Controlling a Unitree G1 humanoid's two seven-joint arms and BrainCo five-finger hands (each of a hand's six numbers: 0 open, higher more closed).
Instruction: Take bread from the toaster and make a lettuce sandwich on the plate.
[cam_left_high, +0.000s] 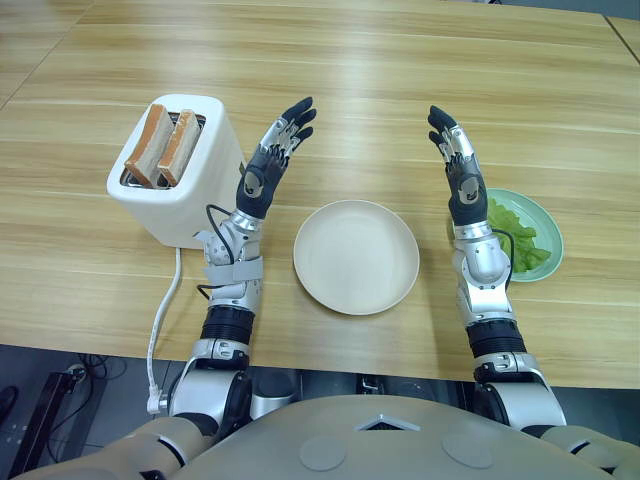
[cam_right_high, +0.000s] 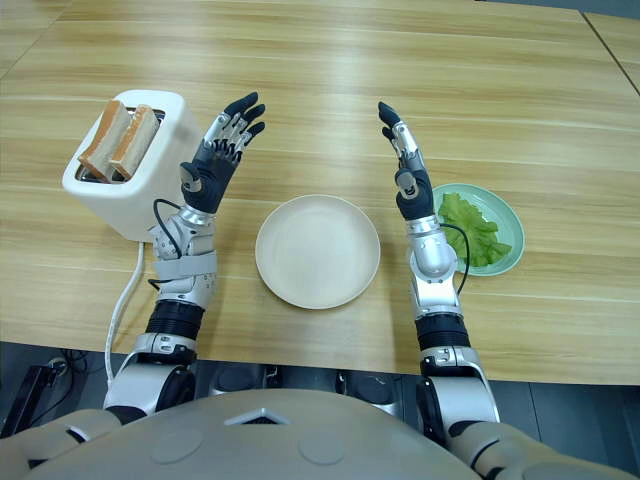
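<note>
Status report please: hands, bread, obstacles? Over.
Left hand and right hand open, raised, holding nothing. Two toasted bread slices upright in white toaster; round cream plate without food. Green lettuce leaves in pale green bowl. Nothing between left hand and toaster.

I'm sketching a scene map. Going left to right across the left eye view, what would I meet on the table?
White plastic toaster holding two toasted bread slices → left hand, raised and open → round cream plate → right hand, raised and open → pale green bowl of lettuce leaves.
</note>
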